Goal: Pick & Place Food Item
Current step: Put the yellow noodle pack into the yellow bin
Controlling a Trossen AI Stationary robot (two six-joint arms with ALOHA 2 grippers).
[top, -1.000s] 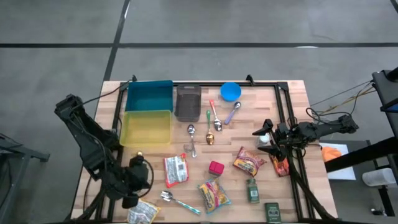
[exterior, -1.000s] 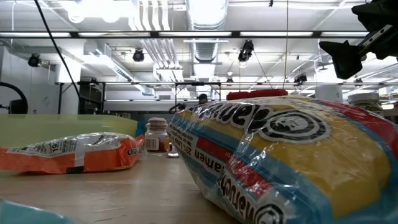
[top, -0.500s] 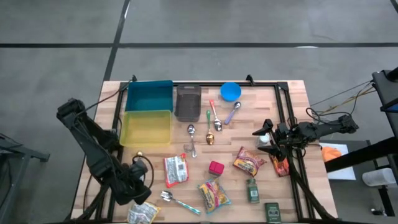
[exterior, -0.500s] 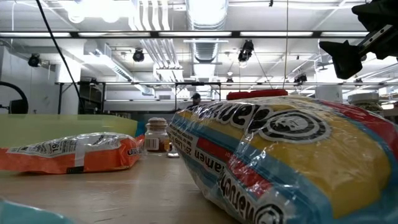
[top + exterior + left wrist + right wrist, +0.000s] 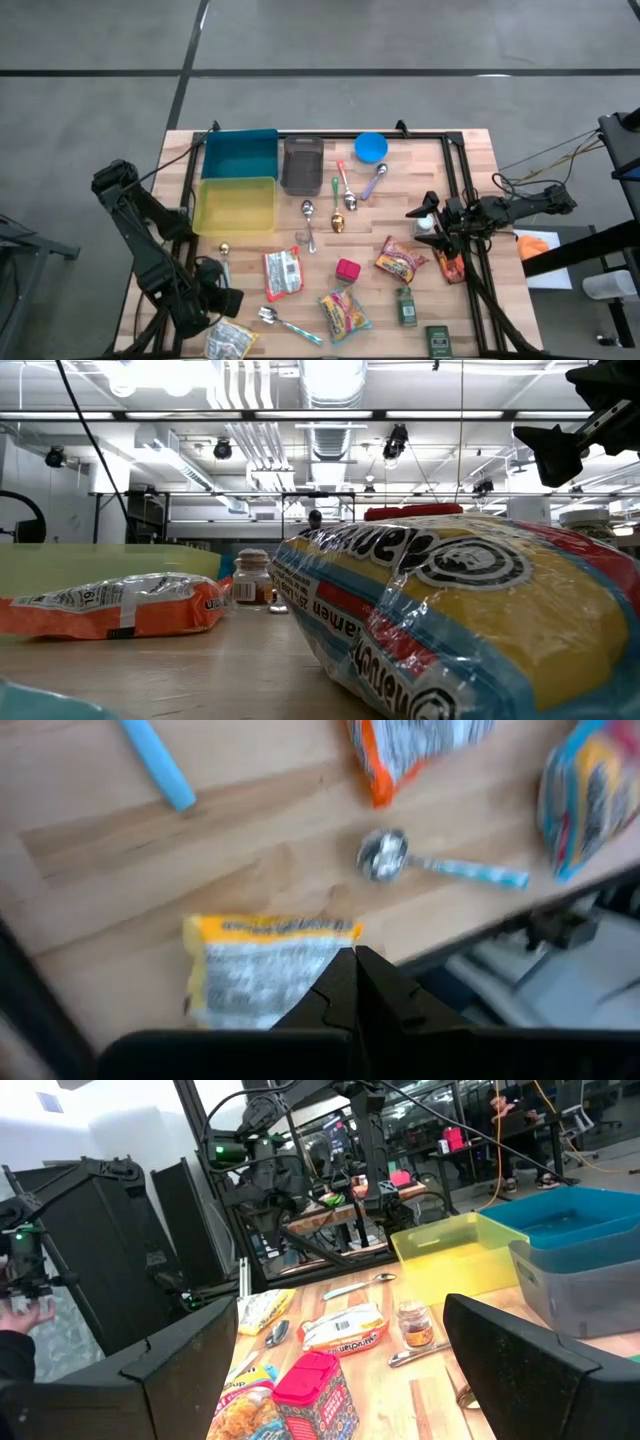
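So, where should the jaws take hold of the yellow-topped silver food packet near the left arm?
The yellow-topped silver food packet lies flat at the wooden table's near edge, under the shut left gripper. Probably best to open the jaws, come straight down and pinch across its narrower width at the middle, as a flat pouch offers no raised part.

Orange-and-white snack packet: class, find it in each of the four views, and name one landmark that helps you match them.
High view: orange-and-white packet near the table's middle, on the near side of the yellow bin.
Low view: at the left, lying flat, bin behind it.
Left wrist view: at the top edge.
Right wrist view: mid-table, bin beyond.
Landmark: the yellow bin, in all but the left wrist view.
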